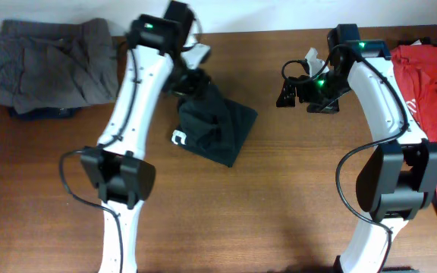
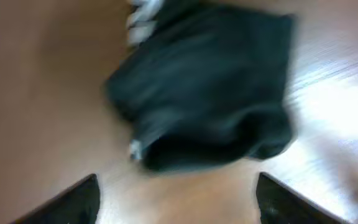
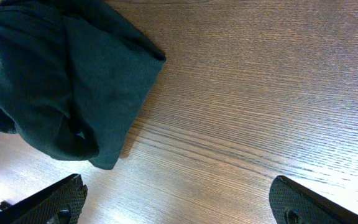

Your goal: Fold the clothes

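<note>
Roughly at mid-table, the black T-shirt (image 1: pixel 217 125) lies folded into a compact, lumpy bundle on the wooden table (image 1: pixel 279 205). A small white patch (image 1: pixel 179 137) shows at its left edge. The left gripper (image 1: pixel 190 76) hangs over the shirt's far edge. In the blurred left wrist view its two fingers stand wide apart with only bare wood between them (image 2: pixel 179 205), and the shirt (image 2: pixel 210 87) lies just beyond, clear of both tips. The right gripper (image 1: pixel 294 92) is off to the shirt's right, apart from it. Its jaws gape wide over bare table (image 3: pixel 179 202), gripping nothing, and a corner of the shirt (image 3: pixel 61 81) lies ahead of its left finger. Well to the shirt's left sits a rumpled grey garment (image 1: pixel 48 64). Well to its right, past the right arm, lies a red T-shirt (image 1: pixel 431 83).
</note>
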You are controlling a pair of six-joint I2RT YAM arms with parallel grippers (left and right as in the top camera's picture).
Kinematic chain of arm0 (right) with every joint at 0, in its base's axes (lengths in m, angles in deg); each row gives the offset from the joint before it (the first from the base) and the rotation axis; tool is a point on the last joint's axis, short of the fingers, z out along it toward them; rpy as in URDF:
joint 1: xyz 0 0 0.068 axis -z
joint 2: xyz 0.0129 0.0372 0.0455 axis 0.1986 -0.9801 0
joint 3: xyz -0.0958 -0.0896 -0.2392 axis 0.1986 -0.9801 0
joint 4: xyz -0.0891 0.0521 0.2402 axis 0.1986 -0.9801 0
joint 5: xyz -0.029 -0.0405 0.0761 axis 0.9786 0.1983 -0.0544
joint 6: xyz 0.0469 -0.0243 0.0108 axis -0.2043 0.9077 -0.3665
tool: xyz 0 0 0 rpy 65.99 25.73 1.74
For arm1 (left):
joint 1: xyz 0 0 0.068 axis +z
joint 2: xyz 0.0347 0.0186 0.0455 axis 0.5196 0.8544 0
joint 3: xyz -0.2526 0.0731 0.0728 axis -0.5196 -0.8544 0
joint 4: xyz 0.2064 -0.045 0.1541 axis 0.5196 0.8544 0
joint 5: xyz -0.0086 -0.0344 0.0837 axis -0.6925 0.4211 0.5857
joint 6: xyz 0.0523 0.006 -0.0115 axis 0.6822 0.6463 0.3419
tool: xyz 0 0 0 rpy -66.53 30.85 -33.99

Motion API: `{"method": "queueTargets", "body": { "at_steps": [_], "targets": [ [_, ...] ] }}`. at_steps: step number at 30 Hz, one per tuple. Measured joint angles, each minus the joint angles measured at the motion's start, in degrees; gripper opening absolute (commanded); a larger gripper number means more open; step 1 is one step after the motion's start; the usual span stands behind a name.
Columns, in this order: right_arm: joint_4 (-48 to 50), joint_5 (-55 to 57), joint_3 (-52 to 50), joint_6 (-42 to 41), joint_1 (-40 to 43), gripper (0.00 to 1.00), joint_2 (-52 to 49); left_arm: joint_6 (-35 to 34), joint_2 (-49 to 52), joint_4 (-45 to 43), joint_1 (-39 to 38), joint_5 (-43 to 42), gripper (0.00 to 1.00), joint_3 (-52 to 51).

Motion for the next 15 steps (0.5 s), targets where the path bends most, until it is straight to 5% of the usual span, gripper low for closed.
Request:
{"method": "queueTargets", "body": {
  "at_steps": [6,15],
  "targets": [
    [0.85,0.00,0.00,-0.04,0.00,0.99,-0.04,4.33,0.00,-2.40,8.33,-6.16,0.83,-7.85],
    [0.81,-0.02,0.00,-0.02,0.00,0.99,-0.11,8.74,0.07,-9.57,5.31,-14.27,0.79,-18.78]
  ]
}}
